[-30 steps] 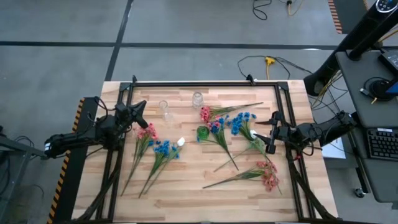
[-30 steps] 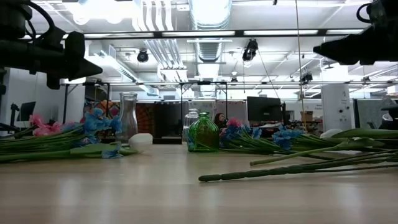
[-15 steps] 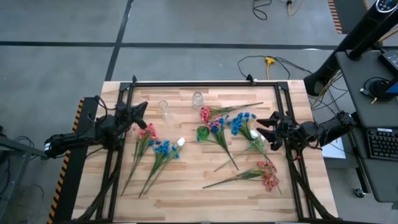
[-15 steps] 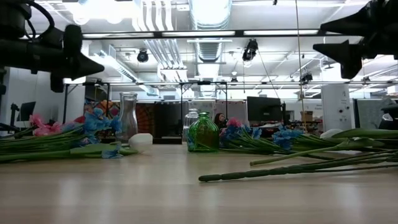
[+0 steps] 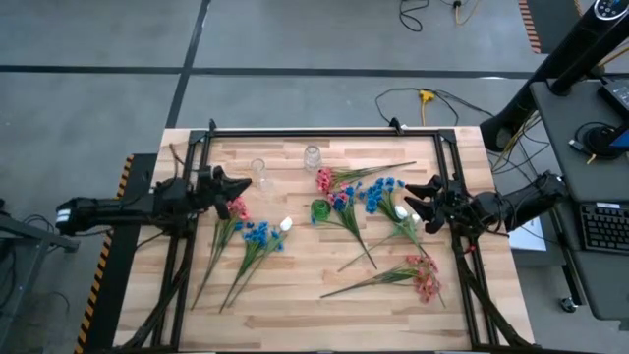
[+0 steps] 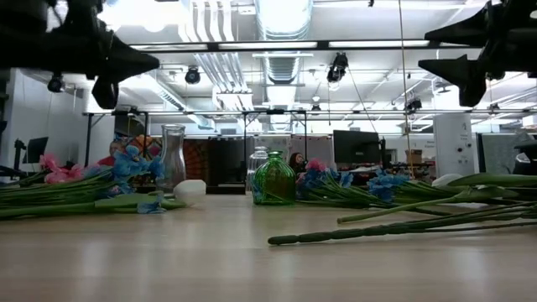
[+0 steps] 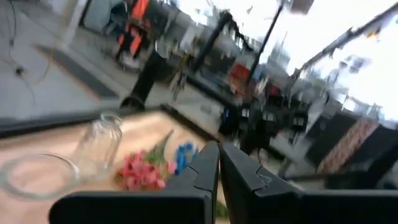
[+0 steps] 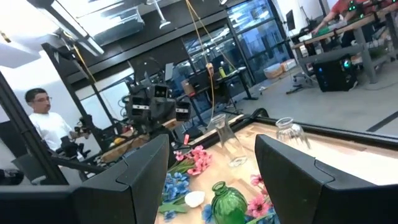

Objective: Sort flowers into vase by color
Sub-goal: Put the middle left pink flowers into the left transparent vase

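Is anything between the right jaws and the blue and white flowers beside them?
Nothing visible. The open right gripper hangs above the table beside the blue flowers and the white blossom, with no vase or other thing between.

Grey concrete floor [image 5: 295,39], desk with keyboard [image 5: 600,226], yellow-plugged cable [image 5: 425,96], bright ceiling strip lights [image 6: 277,44]

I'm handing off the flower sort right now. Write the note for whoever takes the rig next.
Left tool: shut, empty, raised over the table's left side near the clear vases.
Right tool: open, empty, raised over the right-hand flowers.
Things: every sprig lies flat on the table; pink and blue sprigs at left, the rest around the green vase and to the right.
Done: nothing in any vase.
Left: sort all flowers into vases by colour.
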Robot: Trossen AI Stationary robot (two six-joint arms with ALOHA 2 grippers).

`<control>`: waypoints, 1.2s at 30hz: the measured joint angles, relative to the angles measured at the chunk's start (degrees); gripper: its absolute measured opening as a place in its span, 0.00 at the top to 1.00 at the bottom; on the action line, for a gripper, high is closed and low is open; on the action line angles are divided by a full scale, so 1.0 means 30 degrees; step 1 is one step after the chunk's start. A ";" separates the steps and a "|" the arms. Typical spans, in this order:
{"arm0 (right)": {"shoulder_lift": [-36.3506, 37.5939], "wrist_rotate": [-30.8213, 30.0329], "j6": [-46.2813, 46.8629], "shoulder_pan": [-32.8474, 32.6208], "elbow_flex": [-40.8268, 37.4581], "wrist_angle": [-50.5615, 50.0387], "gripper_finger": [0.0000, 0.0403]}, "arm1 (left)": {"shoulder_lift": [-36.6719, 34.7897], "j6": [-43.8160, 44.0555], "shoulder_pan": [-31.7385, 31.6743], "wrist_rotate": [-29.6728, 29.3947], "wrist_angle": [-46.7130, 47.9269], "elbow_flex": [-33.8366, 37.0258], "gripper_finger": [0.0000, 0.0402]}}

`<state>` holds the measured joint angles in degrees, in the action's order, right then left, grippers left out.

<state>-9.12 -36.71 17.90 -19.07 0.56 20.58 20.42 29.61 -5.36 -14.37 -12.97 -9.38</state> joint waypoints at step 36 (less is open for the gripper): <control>-0.4662 0.1432 0.1505 -0.0007 0.1268 -0.0196 0.43 | 1.5894 2.1675 1.2667 0.2347 2.8315 -1.3078 0.81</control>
<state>-23.10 -32.41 22.41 -19.09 4.36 19.99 68.10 94.63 32.64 -7.33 71.97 -48.61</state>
